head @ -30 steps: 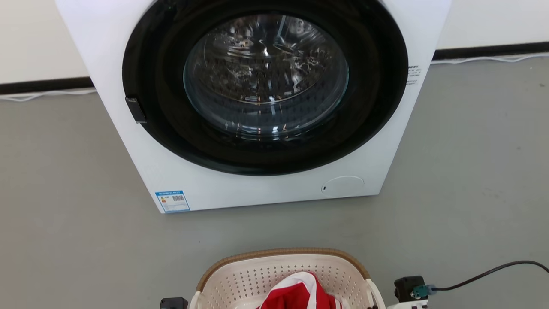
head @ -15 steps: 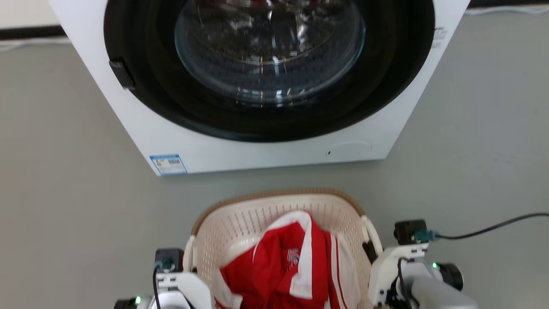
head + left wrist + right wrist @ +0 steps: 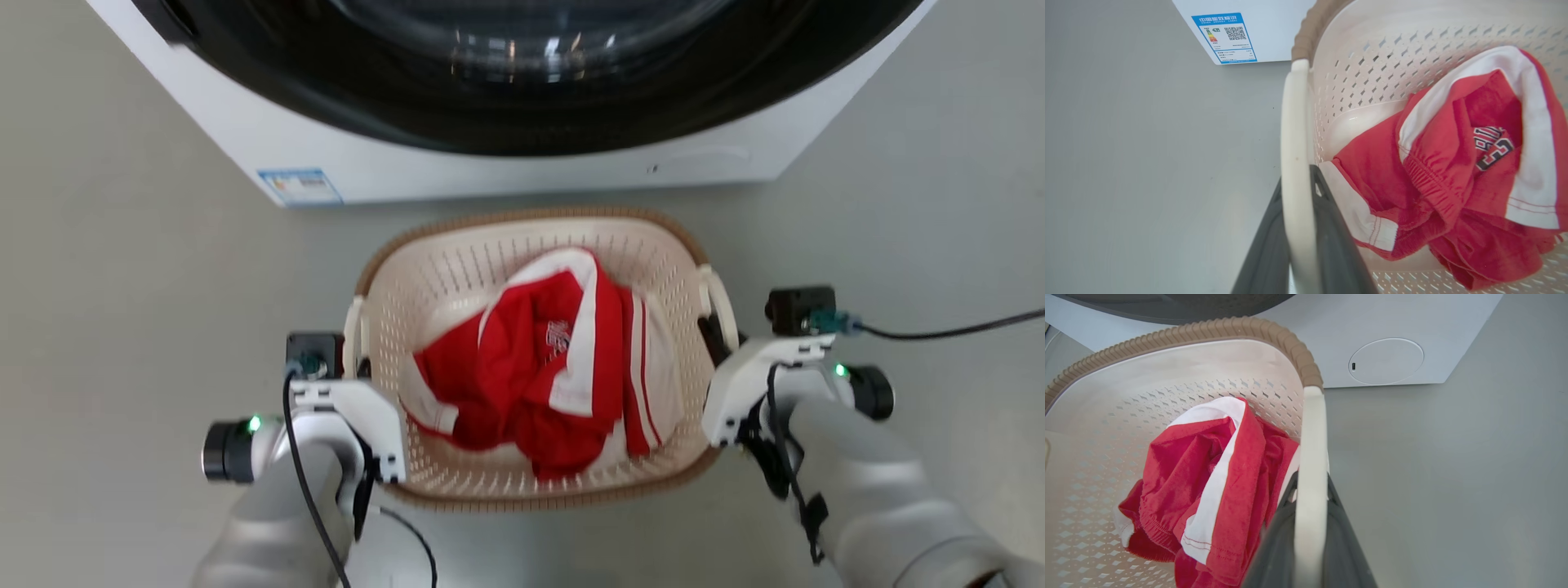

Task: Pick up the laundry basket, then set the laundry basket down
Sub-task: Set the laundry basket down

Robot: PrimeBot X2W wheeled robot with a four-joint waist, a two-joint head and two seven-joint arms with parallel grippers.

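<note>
Left wrist view, basket [image 3: 1367, 77], label [image 3: 1224, 37] (QR code [image 3: 1235, 33])

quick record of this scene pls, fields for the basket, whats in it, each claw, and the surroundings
target: laundry basket, cream, perforated, brown rim
contents: red and white garment, crumpled inside
left claw: shut on its left handle, one finger on each side
right claw: shut on its right handle, one finger on each side
beyond basket: washer, white front, a gap between them
floor: plain grey
basket lifted or resting: cannot tell
</note>
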